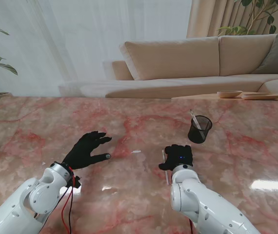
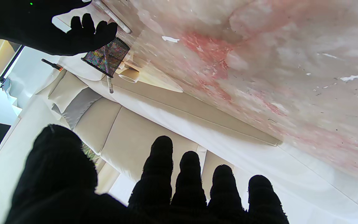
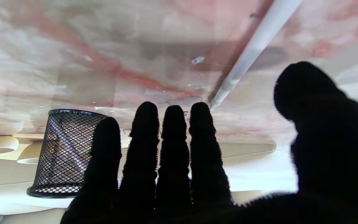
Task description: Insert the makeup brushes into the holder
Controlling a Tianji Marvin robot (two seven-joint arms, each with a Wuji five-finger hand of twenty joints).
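In the lower middle of the stand's frame, the right hand [image 1: 178,157] is hovering palm-down just over the pink marble tabletop [image 1: 41,126], right beside a white makeup brush [image 1: 164,168] that is lying flat on the surface along the hand's left edge. In the right wrist view the four fingers [image 3: 174,149] are extending straight and close together, the thumb is standing apart, and the brush handle [image 3: 253,46] is running past the fingertips on the stone; nothing is sitting in the grasp, so the hand is released. Whether a fingertip is touching the brush cannot be told.

The black mesh holder [image 1: 199,129] is standing upright toward the centre right of the stand's frame, farther from me than the right hand and apart from it, with one pale brush [image 1: 195,119] already leaning out of its rim.

In the lower left of the frame, the left hand [image 1: 86,150] is held well above the tabletop with its fingers spread, empty and released, well apart from the holder and the loose brush. A beige sofa [image 1: 178,58] is filling the background.
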